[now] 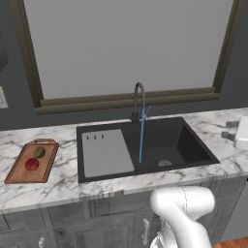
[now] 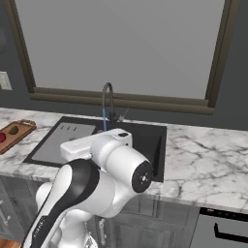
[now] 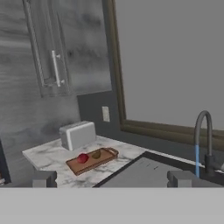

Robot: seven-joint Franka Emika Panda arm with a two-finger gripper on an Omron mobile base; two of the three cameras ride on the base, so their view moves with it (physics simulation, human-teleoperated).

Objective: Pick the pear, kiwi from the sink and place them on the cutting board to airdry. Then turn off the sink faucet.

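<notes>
Red pear [image 1: 32, 164] at 7 o'clock of kiwi [image 1: 39, 152] on cutting board [image 1: 19, 170]; sink faucet [image 1: 139, 99] running; gripper [image 3: 113, 178] jaws wide apart, empty.

The left base view looks forward and down from behind the arm, squarely at the large black rectangular sink [image 1: 167, 140] set in the white marbled counter [image 1: 63, 181], with the brown wooden cutting board [image 1: 22, 169] at its left and the window beyond. The right base view stands further right and looks leftward across the arm's white body, so the same sink [image 2: 145, 135] and slim dark gooseneck faucet [image 2: 107, 99] sit left of centre and the board [image 2: 19, 131] is at the left edge. The hand view sits high, well above the counter, and looks left along the counter past the faucet [image 3: 203, 131] to the far board [image 3: 103, 159] and a white toaster [image 3: 78, 134].
</notes>
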